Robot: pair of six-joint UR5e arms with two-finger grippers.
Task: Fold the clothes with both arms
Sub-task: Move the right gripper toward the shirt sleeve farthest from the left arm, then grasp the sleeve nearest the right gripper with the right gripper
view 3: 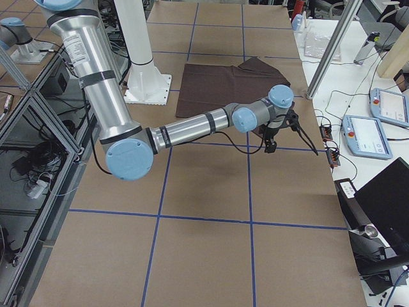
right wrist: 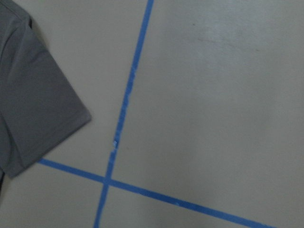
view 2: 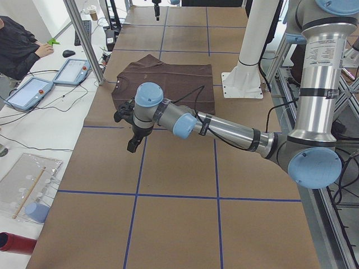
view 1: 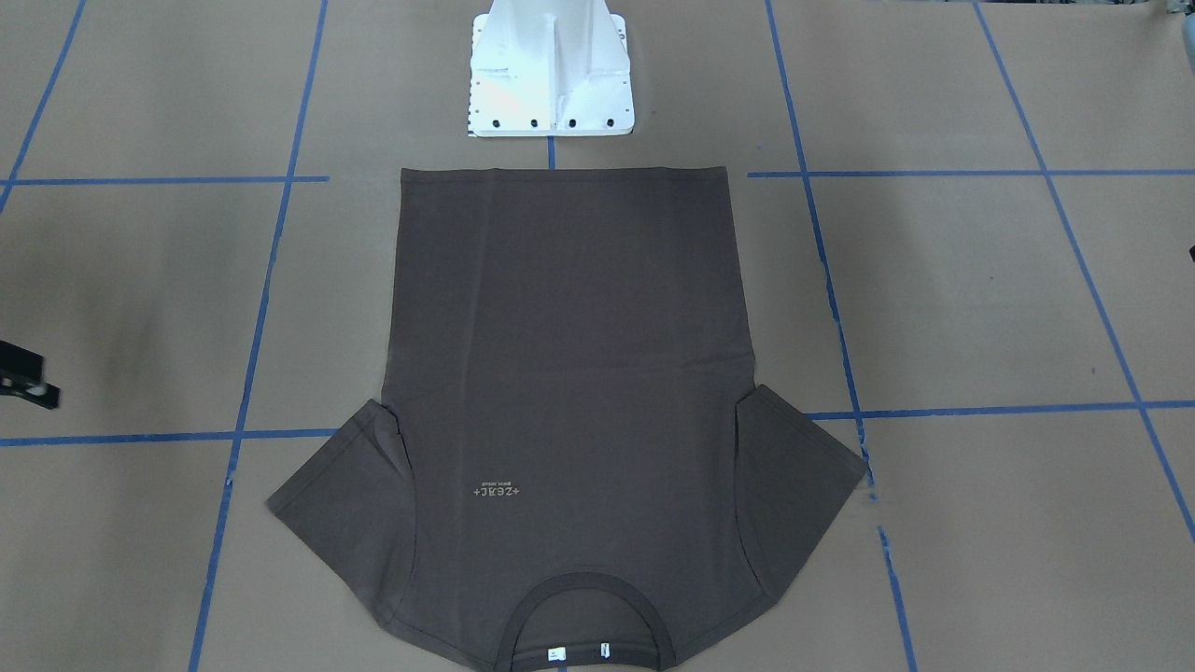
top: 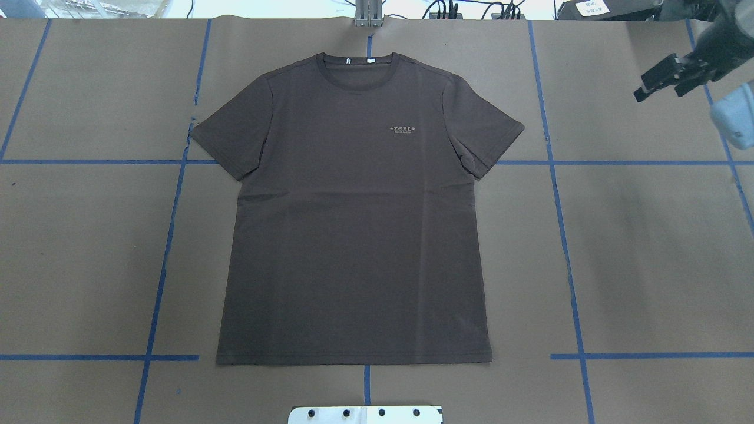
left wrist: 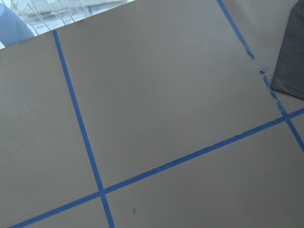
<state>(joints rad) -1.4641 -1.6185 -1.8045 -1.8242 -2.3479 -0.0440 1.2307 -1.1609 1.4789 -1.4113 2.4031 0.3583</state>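
Table (top: 648, 235) holds T-shirt (top: 353, 235); overhead view shows right gripper (top: 658, 89).

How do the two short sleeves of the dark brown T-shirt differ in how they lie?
The sleeve on the robot's left touches the blue tape line with its tip; the sleeve on the robot's right stops short of its nearest line. The small pale chest logo sits nearer the right sleeve than the left sleeve. Both lie spread flat on the brown paper.
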